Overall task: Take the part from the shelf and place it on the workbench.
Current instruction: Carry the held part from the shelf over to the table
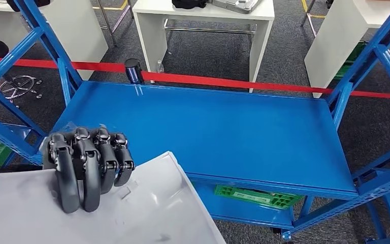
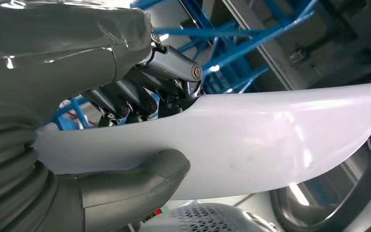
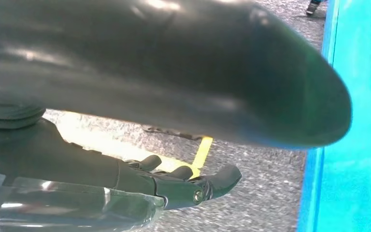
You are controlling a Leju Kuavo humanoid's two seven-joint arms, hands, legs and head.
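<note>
The part is a large, glossy white curved panel [image 1: 152, 208] at the lower left of the head view, raised off the blue shelf [image 1: 223, 132] and overlapping its front left corner. My left hand [image 1: 89, 165] grips the panel's edge, its dark fingers [image 1: 76, 178] curled over the top. In the left wrist view the thumb [image 2: 145, 176] presses under the white panel [image 2: 270, 135] and the fingers [image 2: 174, 72] clamp the other face. My right hand [image 3: 183, 186] hangs low over grey carpet beside a blue shelf frame [image 3: 348, 159], fingers loosely stretched with nothing in them.
The shelf board is bare, with blue uprights [image 1: 358, 71] at both ends. A green crate [image 1: 256, 195] sits on the level below. Red barrier tape [image 1: 233, 81] runs behind the shelf, with white tables [image 1: 203, 20] beyond. A stool base [image 1: 18, 86] stands at the far left.
</note>
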